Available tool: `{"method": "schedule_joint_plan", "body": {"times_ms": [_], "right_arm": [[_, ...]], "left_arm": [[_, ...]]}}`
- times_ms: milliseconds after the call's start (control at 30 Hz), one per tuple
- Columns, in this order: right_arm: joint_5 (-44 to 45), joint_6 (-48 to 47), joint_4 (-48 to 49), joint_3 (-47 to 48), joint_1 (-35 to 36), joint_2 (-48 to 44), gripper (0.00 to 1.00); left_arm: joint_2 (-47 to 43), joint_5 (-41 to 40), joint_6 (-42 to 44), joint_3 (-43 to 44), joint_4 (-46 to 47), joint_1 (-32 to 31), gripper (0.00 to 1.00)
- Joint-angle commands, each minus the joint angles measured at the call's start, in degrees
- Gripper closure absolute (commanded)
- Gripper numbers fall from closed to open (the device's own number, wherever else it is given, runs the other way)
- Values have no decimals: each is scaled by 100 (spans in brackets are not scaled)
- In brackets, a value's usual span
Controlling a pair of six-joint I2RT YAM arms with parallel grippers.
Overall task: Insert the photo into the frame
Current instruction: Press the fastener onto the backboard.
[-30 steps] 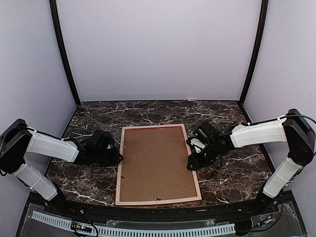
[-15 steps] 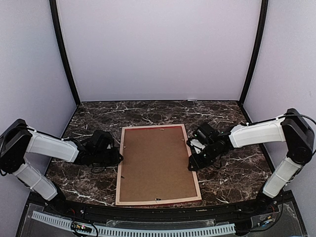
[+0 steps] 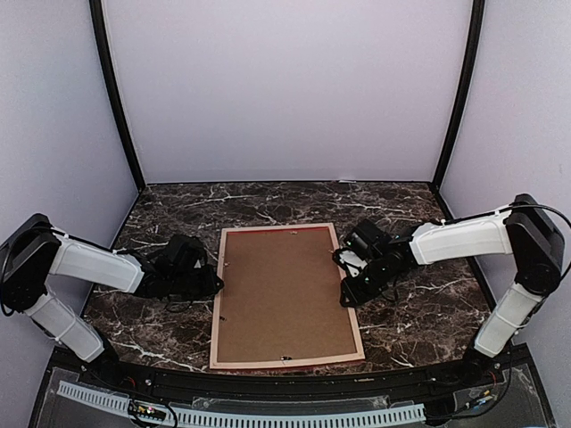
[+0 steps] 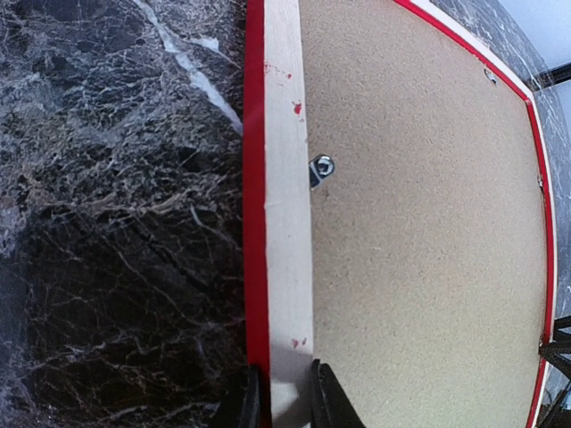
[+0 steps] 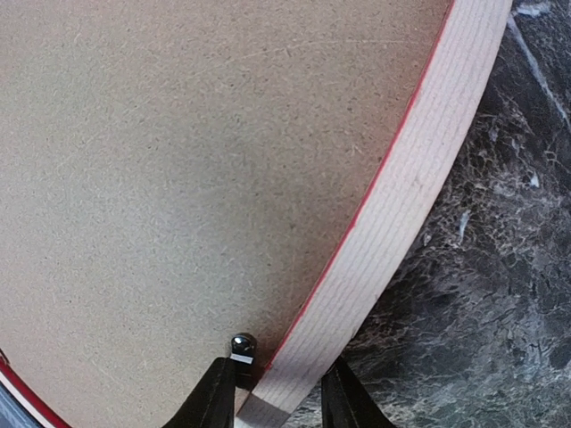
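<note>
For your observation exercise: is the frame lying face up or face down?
Face down: the frame shows its pale wood back, brown backing board uppermost.

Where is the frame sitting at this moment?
Top view: the frame lies back-up, centre-front on the table, between the left gripper astride its left rail and the right gripper astride its right rail.

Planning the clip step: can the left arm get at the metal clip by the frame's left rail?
Probably yes. The clip sits just ahead of the left gripper, which straddles that rail of the frame; nothing lies between.
</note>
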Motion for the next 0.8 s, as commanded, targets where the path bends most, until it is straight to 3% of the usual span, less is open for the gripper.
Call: {"method": "schedule_joint_plan", "body": {"times_ms": [0, 300, 600, 767], "right_arm": [[183, -134, -26, 88, 17, 180, 68], [-318, -370, -26, 237, -104, 114, 73], [-563, -414, -1, 326, -117, 74, 52], [-454, -282, 18, 333, -200, 94, 52]], "left_arm": [[141, 272, -87, -49, -140, -22, 97], [144, 266, -69, -59, -141, -22, 97], [138, 270, -67, -53, -141, -22, 97], [131, 277, -76, -52, -141, -19, 97]]}}
